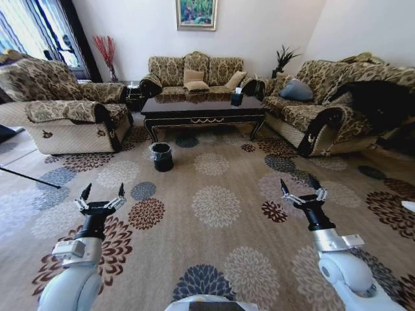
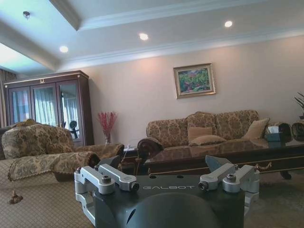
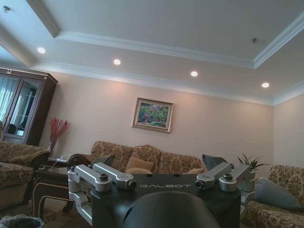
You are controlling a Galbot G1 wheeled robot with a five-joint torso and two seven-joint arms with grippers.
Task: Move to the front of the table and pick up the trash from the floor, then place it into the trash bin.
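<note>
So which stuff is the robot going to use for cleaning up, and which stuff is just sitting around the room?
For the job:
the table
the trash bin
the left gripper, open above the carpet
the right gripper, open above the carpet

Just there:
the sofa behind the table
the armchair
the painting
the tissue box on the table

I can't make out any trash on the floor yet.
</note>
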